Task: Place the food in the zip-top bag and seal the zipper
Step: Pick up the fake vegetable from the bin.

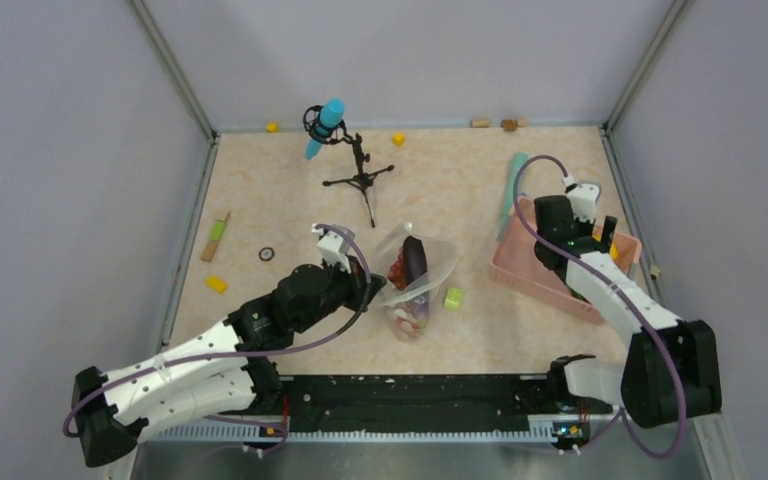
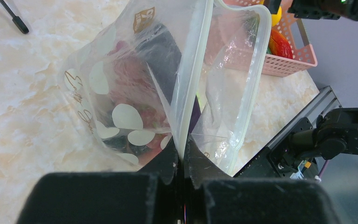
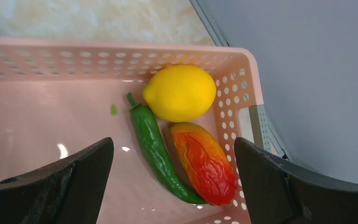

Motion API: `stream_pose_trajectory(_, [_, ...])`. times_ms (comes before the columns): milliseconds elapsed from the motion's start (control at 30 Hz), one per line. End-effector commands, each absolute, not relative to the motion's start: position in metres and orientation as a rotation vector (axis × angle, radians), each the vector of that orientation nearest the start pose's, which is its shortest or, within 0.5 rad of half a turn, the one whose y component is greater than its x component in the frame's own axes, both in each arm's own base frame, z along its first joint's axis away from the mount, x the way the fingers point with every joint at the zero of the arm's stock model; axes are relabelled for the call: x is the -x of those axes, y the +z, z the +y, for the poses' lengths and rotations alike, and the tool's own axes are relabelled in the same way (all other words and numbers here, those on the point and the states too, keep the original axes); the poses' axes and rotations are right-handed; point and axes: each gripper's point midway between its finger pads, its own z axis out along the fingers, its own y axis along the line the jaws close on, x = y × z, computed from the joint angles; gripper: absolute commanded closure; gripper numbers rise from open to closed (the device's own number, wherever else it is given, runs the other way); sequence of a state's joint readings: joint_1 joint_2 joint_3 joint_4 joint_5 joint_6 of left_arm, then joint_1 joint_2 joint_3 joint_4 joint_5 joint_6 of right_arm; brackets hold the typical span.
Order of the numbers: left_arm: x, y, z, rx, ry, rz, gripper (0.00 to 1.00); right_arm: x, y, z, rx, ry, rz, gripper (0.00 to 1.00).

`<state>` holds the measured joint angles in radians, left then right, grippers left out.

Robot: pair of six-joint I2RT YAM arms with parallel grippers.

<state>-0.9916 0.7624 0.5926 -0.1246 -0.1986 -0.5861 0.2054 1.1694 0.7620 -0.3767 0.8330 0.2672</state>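
The zip-top bag (image 1: 422, 272) (image 2: 121, 100) stands open mid-table, with dark purple and red food (image 1: 410, 262) inside. My left gripper (image 1: 374, 288) (image 2: 182, 156) is shut on the bag's rim, pinching the white zipper (image 2: 192, 74) and holding that edge up. My right gripper (image 1: 578, 243) (image 3: 172, 145) hangs open over the pink basket (image 1: 520, 272) (image 3: 51, 60), holding nothing. Below it in the basket's corner lie a yellow lemon (image 3: 179, 92), a green vegetable (image 3: 154, 149) and a red and orange piece (image 3: 204, 162).
A small black tripod carrying a blue cylinder (image 1: 358, 172) stands behind the bag. A lime-green block (image 1: 453, 298) lies just right of the bag. Yellow blocks (image 1: 217, 284) (image 1: 398, 138), a small ring (image 1: 266, 254) and a teal object (image 1: 510, 195) are scattered about. Walls enclose three sides.
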Motion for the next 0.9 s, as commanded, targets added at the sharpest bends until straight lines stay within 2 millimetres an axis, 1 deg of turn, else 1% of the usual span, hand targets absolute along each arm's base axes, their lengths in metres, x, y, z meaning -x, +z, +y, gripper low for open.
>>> stream_pose_trajectory(0, [-0.184, 0.213, -0.261, -0.249, -0.916, 1.918, 1.0, -0.313, 0.134, -0.08, -0.424, -0.848, 2.044, 0.01])
stream_pose_trajectory(100, [-0.184, 0.209, -0.265, -0.265, -0.914, 1.936, 1.0, -0.318, 0.121, -0.084, -0.363, -0.917, 2.075, 0.01])
stream_pose_trajectory(267, [-0.184, 0.207, -0.266, -0.269, -0.911, 1.944, 1.0, -0.313, 0.105, -0.095, -0.337, -1.053, 2.097, 0.01])
stream_pose_trajectory(367, [-0.183, 0.208, -0.265, -0.271, -0.918, 1.94, 1.0, -0.313, 0.094, -0.099, -0.341, -1.048, 2.098, 0.01])
stream_pose_trajectory(500, [-0.183, 0.209, -0.264, -0.265, -0.915, 1.932, 1.0, -0.315, 0.091, -0.106, -0.38, -1.052, 2.036, 0.01])
stream_pose_trajectory(667, [-0.185, 0.208, -0.263, -0.261, -0.905, 1.934, 1.0, -0.31, 0.095, -0.113, -0.394, -1.103, 2.008, 0.02])
stream_pose_trajectory(867, [-0.185, 0.205, -0.265, -0.267, -0.899, 1.945, 1.0, -0.309, 0.097, -0.117, -0.382, -1.104, 1.995, 0.01])
